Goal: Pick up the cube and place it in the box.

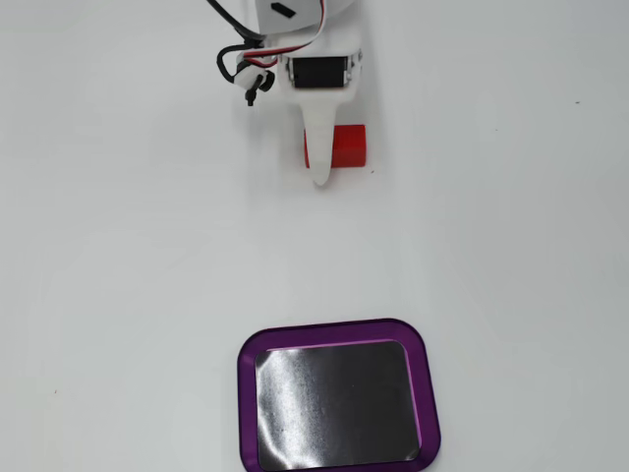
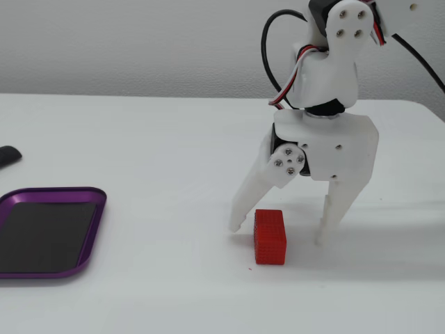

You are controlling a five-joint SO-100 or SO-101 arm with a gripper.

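Note:
The cube (image 1: 349,146) is a small red block standing on the white table near the top of a fixed view from above. In a fixed view from the side, the cube (image 2: 270,236) stands between the two white fingers, closer to the left one. My gripper (image 2: 278,233) is open, its fingertips low at the table on either side of the cube and apart from it. From above, the gripper (image 1: 320,138) shows one finger crossing the cube's left end. The box (image 1: 248,393) is a purple-rimmed tray with a black floor, empty; it also shows at the left of the side view (image 2: 49,191).
A dark object (image 2: 7,156) lies at the far left edge of the side view. Black and coloured cables (image 1: 241,69) hang beside the arm's wrist. White tabletop lies between the cube and the tray.

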